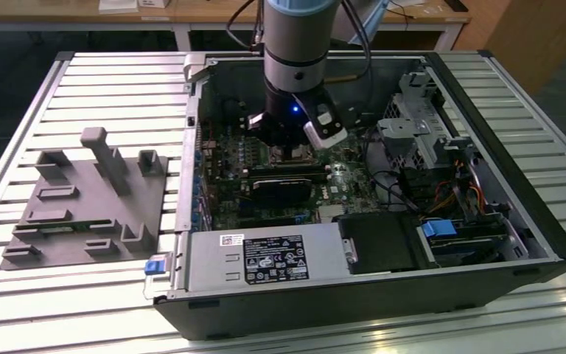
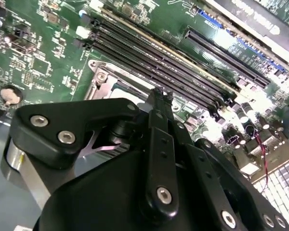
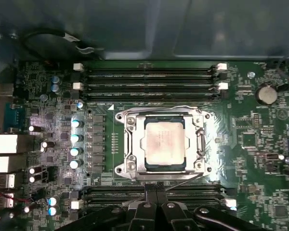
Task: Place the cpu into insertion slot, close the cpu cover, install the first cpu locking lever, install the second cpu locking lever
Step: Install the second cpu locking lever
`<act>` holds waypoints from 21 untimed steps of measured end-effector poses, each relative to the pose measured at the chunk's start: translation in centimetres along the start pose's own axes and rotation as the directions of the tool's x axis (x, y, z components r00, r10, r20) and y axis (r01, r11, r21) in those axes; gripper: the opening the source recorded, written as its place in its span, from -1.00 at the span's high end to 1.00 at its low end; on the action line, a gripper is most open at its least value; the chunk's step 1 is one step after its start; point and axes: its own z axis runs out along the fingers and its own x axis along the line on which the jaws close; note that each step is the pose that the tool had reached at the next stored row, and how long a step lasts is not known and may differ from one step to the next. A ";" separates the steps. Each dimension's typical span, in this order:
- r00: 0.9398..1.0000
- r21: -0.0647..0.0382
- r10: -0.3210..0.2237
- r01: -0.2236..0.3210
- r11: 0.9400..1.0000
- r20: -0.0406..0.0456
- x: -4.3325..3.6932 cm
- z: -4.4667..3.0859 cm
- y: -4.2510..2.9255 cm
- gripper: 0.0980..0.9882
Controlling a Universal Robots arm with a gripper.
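The cpu, a dull silver square, lies flat in the insertion slot on the green board. The cpu cover, a silver frame, lies down around it with the chip showing through its window. Thin wire levers run along two opposite sides of the socket. My gripper hangs just off the socket's edge, over the memory slots, fingers pressed together with nothing between them. In the second wrist view the gripper points down at the socket rim. The exterior view has the gripper low inside the open computer case.
Long black memory slots flank the socket on two sides. Capacitors stand beside it. The case holds a power supply, drive bays and cables. A grey fixture block sits on the slatted table at the exterior view's left.
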 end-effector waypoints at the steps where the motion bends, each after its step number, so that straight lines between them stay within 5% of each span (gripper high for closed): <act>1: 1.000 0.000 0.000 0.000 1.000 0.000 0.06 0.13 -0.02 0.98; 7: 1.000 -0.006 0.000 0.000 1.000 0.000 0.33 0.57 -0.22 0.98; 21: 1.000 -0.048 0.001 -0.001 0.999 -0.001 1.53 0.73 -1.14 0.98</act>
